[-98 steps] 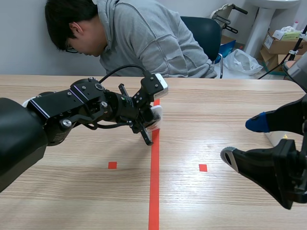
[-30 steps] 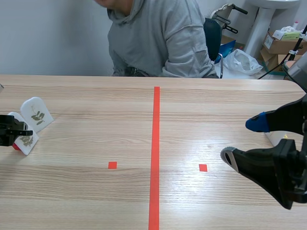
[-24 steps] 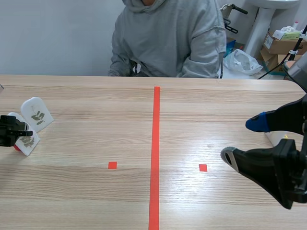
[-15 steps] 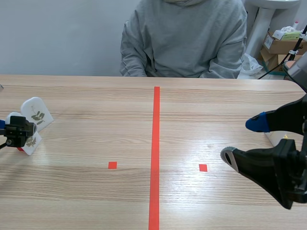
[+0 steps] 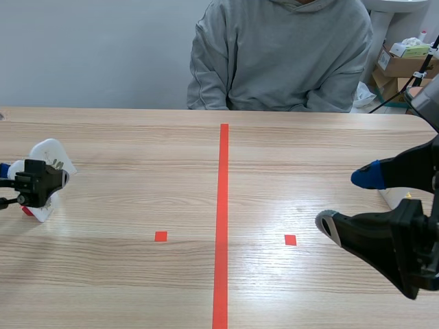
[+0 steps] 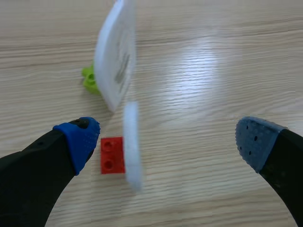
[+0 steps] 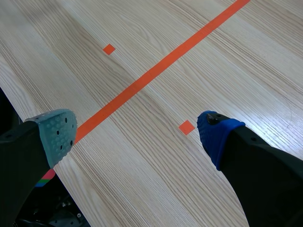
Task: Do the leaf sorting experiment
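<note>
Two white leaf cards stand at the table's far left. The farther card [image 6: 116, 56] sits on a green base [image 6: 88, 79]; the nearer card [image 6: 131, 146], seen edge-on, sits on a red base [image 6: 112, 155]. My left gripper [image 6: 168, 142] is open around the nearer card, which stands close to its left finger, apart from both pads. In the scene view the left gripper [image 5: 38, 181] partly hides both cards [image 5: 49, 149]. My right gripper [image 5: 348, 202] hangs open and empty over the table's right side, with bare wood and tape under it in the right wrist view [image 7: 142, 132].
A person in a grey hoodie [image 5: 285, 55] sits across the table. A long orange-red tape line [image 5: 221, 219] splits the table, with a small square mark [image 5: 160, 236] on its left and another [image 5: 290, 240] on its right. Boxes [image 5: 405, 58] stand behind at the right.
My left gripper has opened and let go of the red-based card beside the other card, then shifted slightly right. The person has shifted right and sat up. The right arm has not moved.
</note>
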`<state>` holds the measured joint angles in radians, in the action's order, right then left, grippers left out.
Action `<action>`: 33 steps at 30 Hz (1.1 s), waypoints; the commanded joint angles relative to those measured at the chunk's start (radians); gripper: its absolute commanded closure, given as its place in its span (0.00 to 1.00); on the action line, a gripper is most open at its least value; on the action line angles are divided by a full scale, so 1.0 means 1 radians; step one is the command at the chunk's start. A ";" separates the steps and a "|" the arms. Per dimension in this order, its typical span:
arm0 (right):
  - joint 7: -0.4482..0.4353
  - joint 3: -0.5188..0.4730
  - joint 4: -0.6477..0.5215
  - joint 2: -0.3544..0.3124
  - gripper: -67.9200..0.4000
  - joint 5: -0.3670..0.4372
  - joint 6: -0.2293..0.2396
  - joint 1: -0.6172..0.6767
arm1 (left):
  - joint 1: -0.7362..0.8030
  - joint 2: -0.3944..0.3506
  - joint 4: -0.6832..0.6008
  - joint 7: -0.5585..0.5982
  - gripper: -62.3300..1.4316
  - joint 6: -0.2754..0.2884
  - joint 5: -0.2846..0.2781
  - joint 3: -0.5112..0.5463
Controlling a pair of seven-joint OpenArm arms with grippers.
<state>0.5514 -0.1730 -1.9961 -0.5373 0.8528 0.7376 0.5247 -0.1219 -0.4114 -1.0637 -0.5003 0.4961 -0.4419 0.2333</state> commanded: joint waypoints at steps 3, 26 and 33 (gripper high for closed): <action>-0.014 -0.007 0.001 0.000 0.23 0.011 0.008 -0.006 | 0.089 -0.062 -0.233 -0.005 0.02 0.048 -0.089 0.072; -0.015 -0.008 0.001 0.000 0.23 0.011 0.008 -0.006 | 0.743 0.001 -1.011 0.042 0.07 0.117 -0.210 0.136; -0.011 -0.008 0.001 0.000 0.23 0.011 0.008 0.002 | 0.771 0.001 -1.011 0.055 0.07 0.116 -0.212 0.069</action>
<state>0.5518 -0.1730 -1.9961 -0.5373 0.8528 0.7376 0.5251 0.6510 -0.4156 -2.0800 -0.4591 0.6113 -0.6380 0.3130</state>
